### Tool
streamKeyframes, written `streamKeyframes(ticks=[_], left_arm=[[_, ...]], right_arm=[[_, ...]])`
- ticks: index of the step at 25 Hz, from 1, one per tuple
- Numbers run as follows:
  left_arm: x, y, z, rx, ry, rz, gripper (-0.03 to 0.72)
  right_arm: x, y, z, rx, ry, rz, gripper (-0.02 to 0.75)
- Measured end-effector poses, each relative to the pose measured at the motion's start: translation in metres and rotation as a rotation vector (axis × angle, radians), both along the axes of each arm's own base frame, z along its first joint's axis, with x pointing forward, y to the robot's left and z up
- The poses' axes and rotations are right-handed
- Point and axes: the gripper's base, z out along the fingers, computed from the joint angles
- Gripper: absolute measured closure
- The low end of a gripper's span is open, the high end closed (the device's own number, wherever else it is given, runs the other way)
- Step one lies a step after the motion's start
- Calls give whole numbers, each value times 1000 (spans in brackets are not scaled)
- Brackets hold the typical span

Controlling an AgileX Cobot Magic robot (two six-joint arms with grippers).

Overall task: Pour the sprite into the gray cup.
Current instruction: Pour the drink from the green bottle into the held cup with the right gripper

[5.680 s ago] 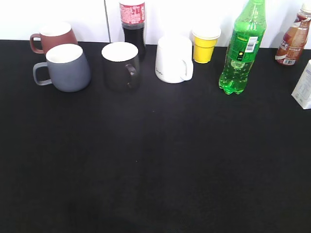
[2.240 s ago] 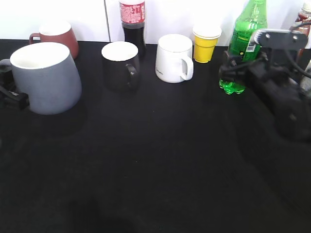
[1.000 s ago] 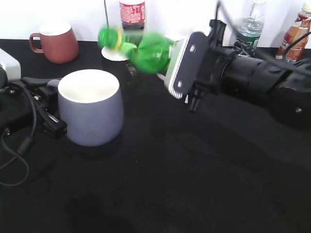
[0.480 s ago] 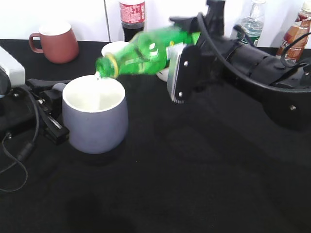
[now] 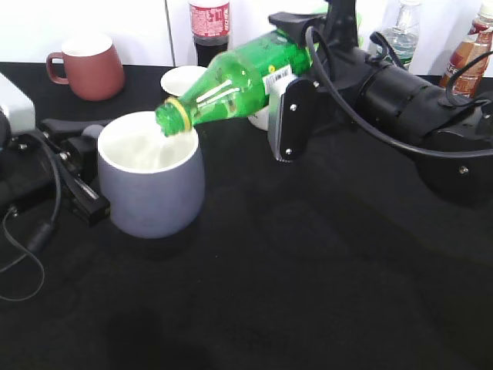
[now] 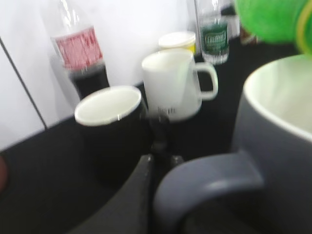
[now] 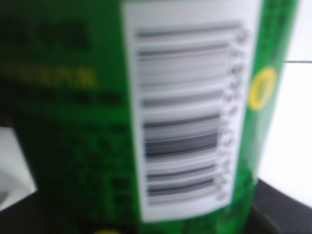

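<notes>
The sprite (image 5: 231, 81), clamped in the right end effector (image 5: 296, 92), has tipped lower since a moment ago, its mouth now over the gray cup (image 5: 150, 185), whose handle the left end effector (image 5: 81, 166) grips, so pouring is underway.

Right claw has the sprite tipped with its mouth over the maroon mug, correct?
Not quite. In the exterior view the sprite held by the right claw is tipped over the gray cup; the maroon mug stands apart at the back.

I am reaching my right arm across from the right, its gripper (image 5: 296, 89) clamping the sprite (image 5: 231, 81); my left gripper (image 5: 81, 166) is pinching the cup (image 5: 154, 193) handle.
</notes>
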Motion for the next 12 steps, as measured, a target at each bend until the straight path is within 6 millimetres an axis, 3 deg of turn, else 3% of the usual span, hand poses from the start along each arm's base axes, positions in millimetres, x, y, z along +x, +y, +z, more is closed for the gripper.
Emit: streamKeyframes(ticks=[12], left_arm=[[0, 0, 0, 6, 2, -2, 627]], right_arm=[[0, 0, 3, 0, -43, 0, 300]])
